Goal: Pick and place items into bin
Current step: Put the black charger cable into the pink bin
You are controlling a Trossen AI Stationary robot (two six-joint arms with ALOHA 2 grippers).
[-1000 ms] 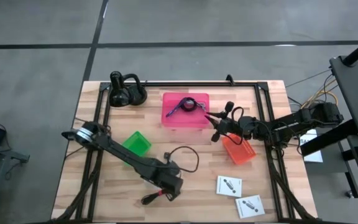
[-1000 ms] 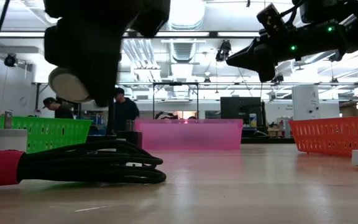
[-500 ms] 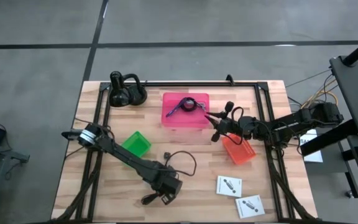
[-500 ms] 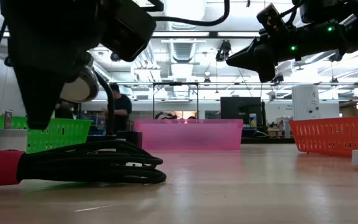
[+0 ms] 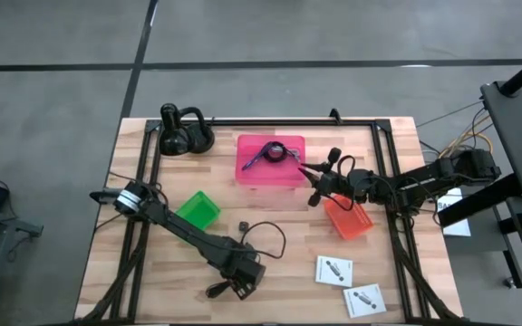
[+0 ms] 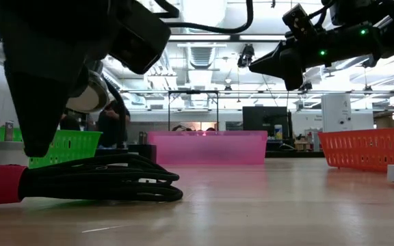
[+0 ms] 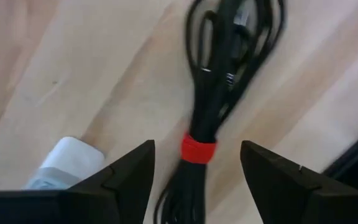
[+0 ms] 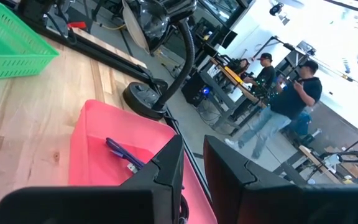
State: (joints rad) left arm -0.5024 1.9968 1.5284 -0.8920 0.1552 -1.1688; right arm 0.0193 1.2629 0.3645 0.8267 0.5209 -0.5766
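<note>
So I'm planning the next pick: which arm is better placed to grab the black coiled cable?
Left. Its open hand hangs right over the black coiled cable, fingers either side of its red band. The right hand is off between the pink bin and orange bin.

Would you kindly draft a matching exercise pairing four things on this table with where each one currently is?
Things:
1. purple cable
2. black coiled cable
3. two flat white packets
4. right gripper

Places:
A. on bare wood at the table's front right
B. raised between the pink bin and the orange bin
C. inside the pink bin
D. on the wood under the left gripper, between its open fingers

Pairs: 1-C, 2-D, 3-A, 4-B
</note>
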